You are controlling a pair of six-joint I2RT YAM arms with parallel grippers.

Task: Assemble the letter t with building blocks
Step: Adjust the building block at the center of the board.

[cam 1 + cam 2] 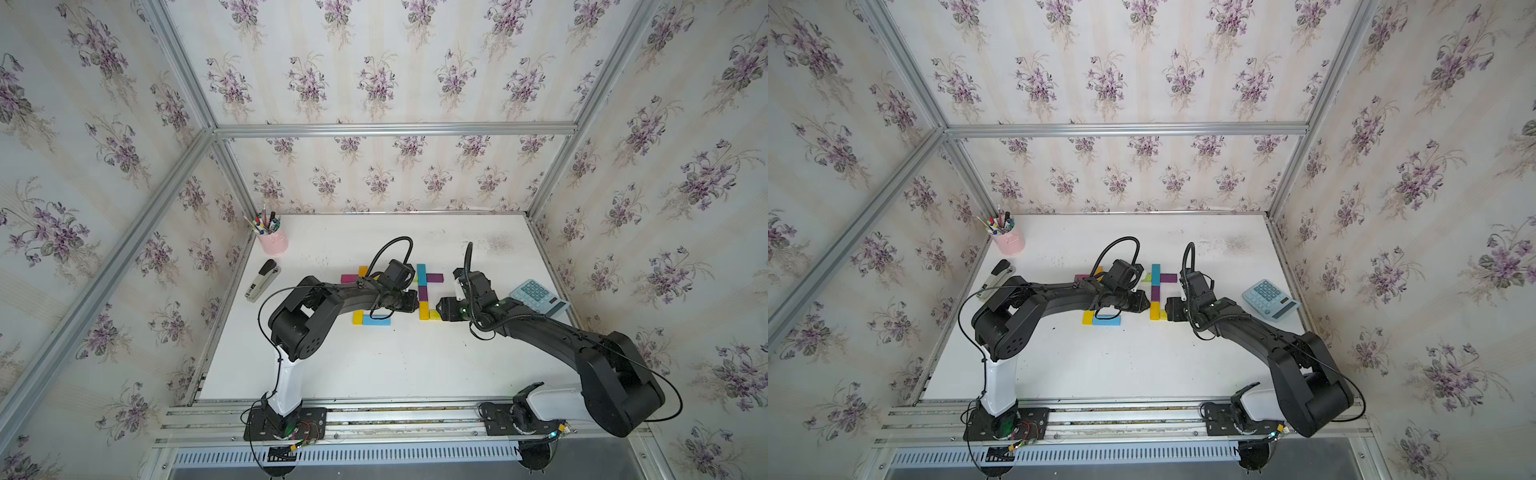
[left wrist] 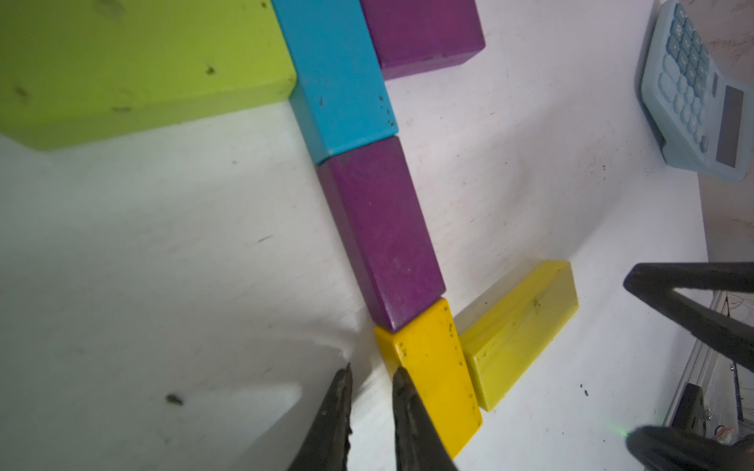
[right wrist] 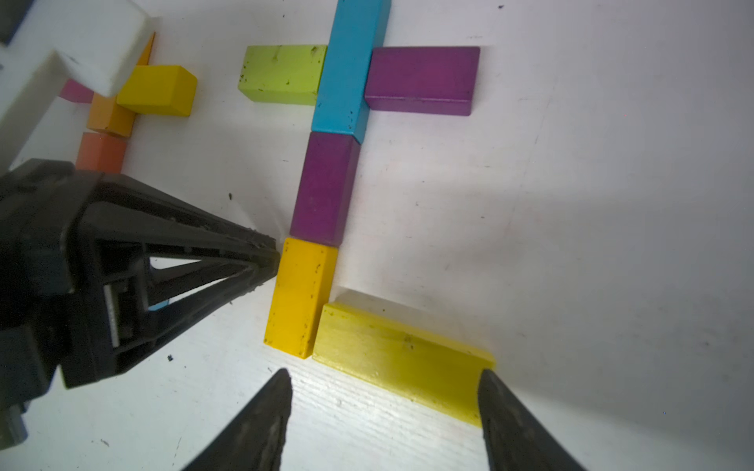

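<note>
Building blocks (image 1: 423,293) closing in on a lower-case t

Lying flat near the middle of the white table (image 1: 374,365), between both arms, and already reading as a small t. Counting a stem of teal block (image 3: 351,69), purple stem block (image 3: 326,187) and amber block (image 3: 300,293), touching end to end, with lime block (image 3: 281,73) and purple bar block (image 3: 422,79) butting against the teal one as the crossbar. Judging the work nearly finished, needing only a squaring of the lemon-yellow foot block (image 3: 400,354), sitting askew just beside the amber block's near end, and clearing both arms.

Straddling that foot block with the right gripper (image 3: 385,379), jaws wide apart and gripping nothing. Touching, or stopping just short of, the amber block's long side with the left gripper (image 3: 267,261), pinched closed and empty. Leaving another t set together by the left arm, with a yellow block (image 1: 358,318) and a light blue block (image 1: 382,321) at its foot.

Holding pens (image 1: 264,224) upright in the pink cup (image 1: 273,243) at the far left corner.
</note>
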